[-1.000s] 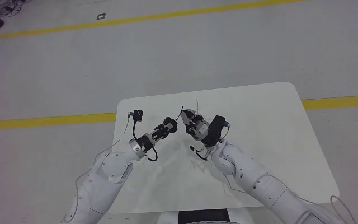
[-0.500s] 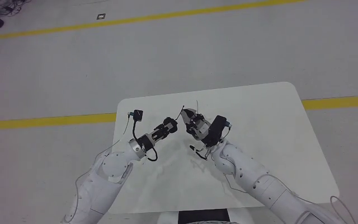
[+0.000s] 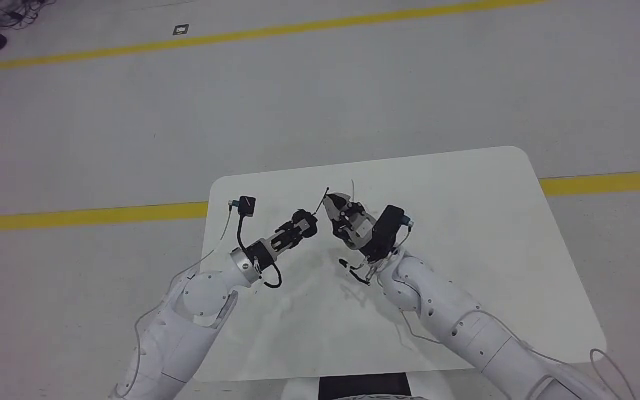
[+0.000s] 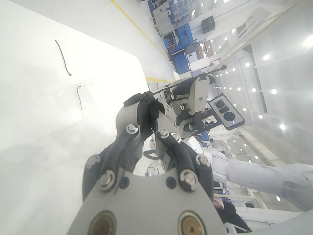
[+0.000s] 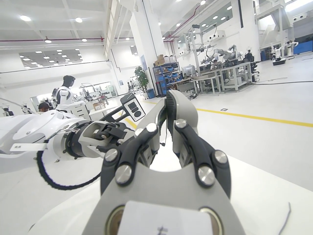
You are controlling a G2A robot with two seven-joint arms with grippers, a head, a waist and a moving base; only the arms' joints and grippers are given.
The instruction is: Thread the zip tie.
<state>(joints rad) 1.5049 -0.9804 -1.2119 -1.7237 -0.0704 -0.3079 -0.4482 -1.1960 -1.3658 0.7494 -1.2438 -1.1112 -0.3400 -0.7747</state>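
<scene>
Both arms meet above the white table (image 3: 480, 220). A thin black zip tie (image 3: 323, 203) spans between the two grippers. My left gripper (image 3: 303, 222) is shut, and its black-tipped fingers (image 4: 140, 113) pinch one end of the tie. The right gripper (image 3: 335, 212) is shut on the same zip tie (image 4: 215, 69), whose far end pokes out beyond it. In the right wrist view the right gripper (image 5: 168, 99) has its pads pressed together, and a length of the zip tie (image 5: 166, 133) hangs down between the fingers. The two grippers are close, almost tip to tip.
Two spare black zip ties (image 4: 63, 58) (image 4: 79, 99) lie flat on the table on the far side of the grippers. The table's rounded corner (image 4: 137, 62) is close by.
</scene>
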